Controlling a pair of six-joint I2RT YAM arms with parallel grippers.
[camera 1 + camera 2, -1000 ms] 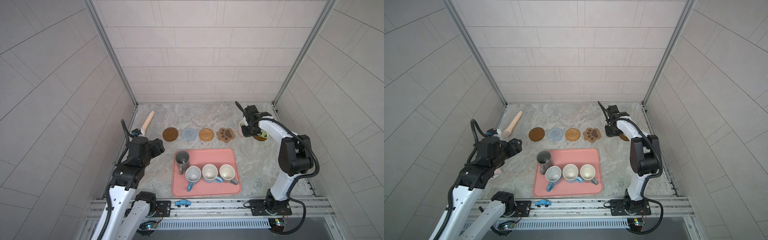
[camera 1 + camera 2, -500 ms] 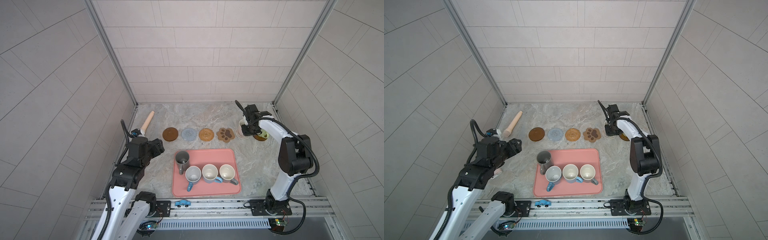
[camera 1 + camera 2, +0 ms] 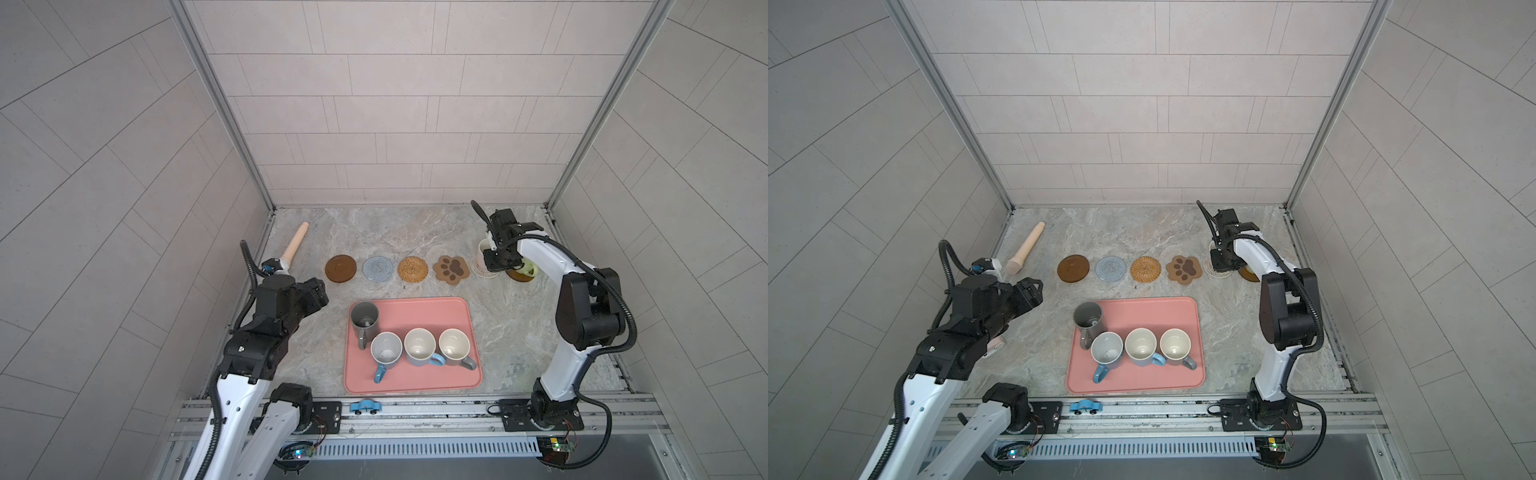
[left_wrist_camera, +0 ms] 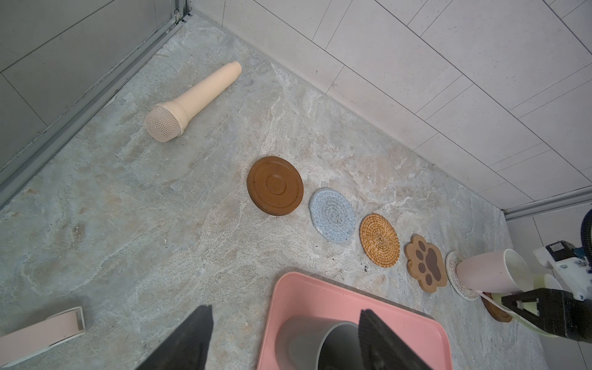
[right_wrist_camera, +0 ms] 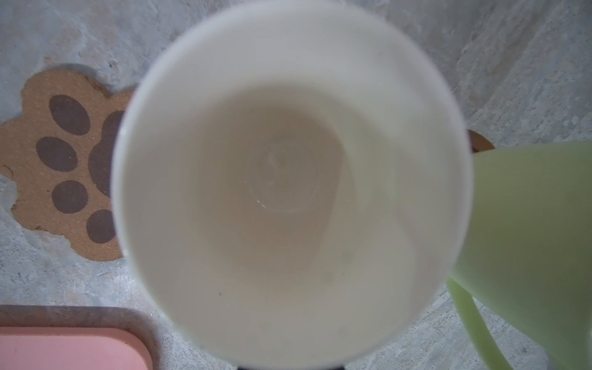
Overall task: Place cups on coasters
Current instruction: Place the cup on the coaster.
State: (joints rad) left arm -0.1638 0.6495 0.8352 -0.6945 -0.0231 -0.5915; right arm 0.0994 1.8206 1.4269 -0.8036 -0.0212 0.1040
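Observation:
A pink cup stands on the cream woven coaster. My right gripper is shut at its handle side, and the cup's pale inside fills the right wrist view. Just right of it, a green cup sits on a brown wooden coaster. Empty coasters lie in a row: brown disc, grey-blue crochet, rattan, paw. On the pink tray stand several cups, the tall dark grey one nearest my open left gripper.
A beige toy microphone lies at the back left by the wall. A pale pink box-like object sits on the table under my left arm. A small blue toy car rests on the front rail. Tiled walls close three sides.

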